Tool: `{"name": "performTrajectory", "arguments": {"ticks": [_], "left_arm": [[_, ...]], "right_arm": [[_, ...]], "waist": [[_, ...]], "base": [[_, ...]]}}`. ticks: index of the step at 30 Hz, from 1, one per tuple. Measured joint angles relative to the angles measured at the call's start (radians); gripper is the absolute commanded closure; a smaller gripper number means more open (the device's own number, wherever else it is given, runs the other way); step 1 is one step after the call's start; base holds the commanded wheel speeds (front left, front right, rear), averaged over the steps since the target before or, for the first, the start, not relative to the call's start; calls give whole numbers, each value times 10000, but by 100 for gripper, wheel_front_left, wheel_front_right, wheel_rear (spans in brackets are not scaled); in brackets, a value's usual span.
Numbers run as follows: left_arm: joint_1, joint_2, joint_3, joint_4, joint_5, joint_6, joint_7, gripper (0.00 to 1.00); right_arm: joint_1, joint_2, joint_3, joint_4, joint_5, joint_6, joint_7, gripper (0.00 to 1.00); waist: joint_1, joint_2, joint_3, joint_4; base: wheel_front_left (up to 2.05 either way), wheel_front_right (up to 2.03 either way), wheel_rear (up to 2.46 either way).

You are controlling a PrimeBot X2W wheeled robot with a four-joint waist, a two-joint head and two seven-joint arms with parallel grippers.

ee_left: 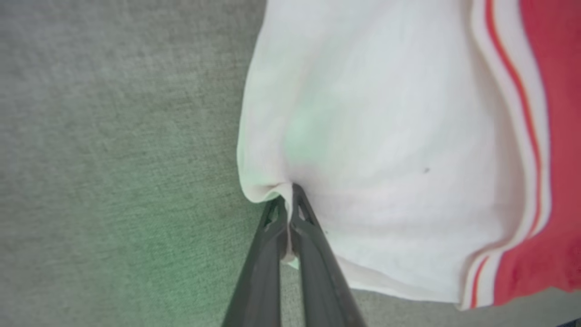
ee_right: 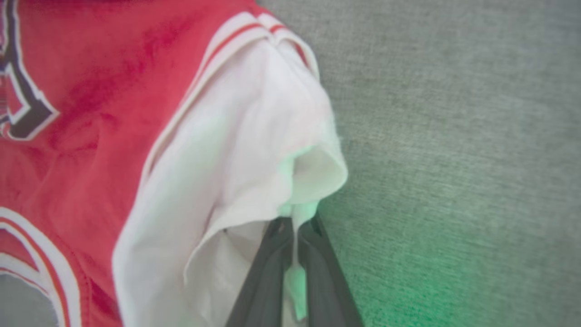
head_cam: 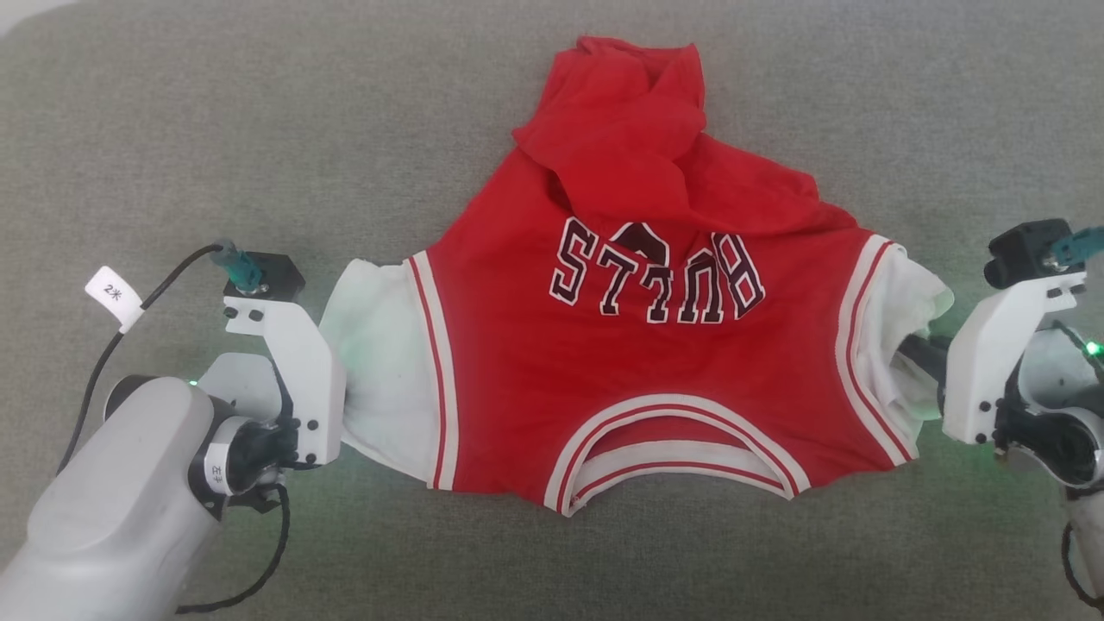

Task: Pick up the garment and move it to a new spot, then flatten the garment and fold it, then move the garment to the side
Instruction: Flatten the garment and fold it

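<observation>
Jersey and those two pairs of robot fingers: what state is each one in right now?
Garment: lying front up on the grey surface, chest spread flat, far end bunched in a heap.
Left fingers: shut, pinching the edge of the left white sleeve.
Right fingers: shut, pinching the edge of the right white sleeve.

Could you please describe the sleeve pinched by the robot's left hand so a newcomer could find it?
On the grey fabric surface lies a red jersey, neck opening toward the robot. Its white sleeve on the robot's left spreads fairly flat, outer edge pinched in the shut left hand. The opposite sleeve, in the right hand, is bunched and folded.
</observation>
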Motion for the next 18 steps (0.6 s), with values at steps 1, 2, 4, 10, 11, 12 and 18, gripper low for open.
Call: {"name": "performTrajectory", "arguments": {"ticks": [1,2,4,10,11,12,18], "left_arm": [[-14,-13,-12,29,-2,2,-15,100],[-42,-13,-10,36,-2,13,0,100],[-156,21,15,-56,12,111,21,100],[-946,414,263,-1032,132,295,213,100],[-1120,516,332,-1210,194,334,261,100],[-1303,608,389,-1360,222,366,345,100],[-2604,1112,646,-1852,506,251,683,100]], "right_arm": [[-46,-27,46,6,109,-2,0,100],[-68,-79,52,-23,257,-2,-4,100],[-112,-188,56,-102,468,0,-4,100],[-772,-441,-128,-959,1028,0,-58,100],[-898,-441,-155,-1103,1141,0,-56,100],[-1048,-439,-184,-1246,1256,0,-50,100],[-2346,-303,-443,-1687,1423,0,-90,100]], "waist": [[0,0,-52,6],[0,0,-110,13],[1,-1,-237,18],[0,-1,-778,-12],[1,-1,-887,-19],[1,-1,-995,-29],[0,-1,-1643,-123]], "base": [[0,0,0],[0,0,0],[0,0,0],[0,0,0],[0,0,0],[0,0,0],[0,0,0]]}}
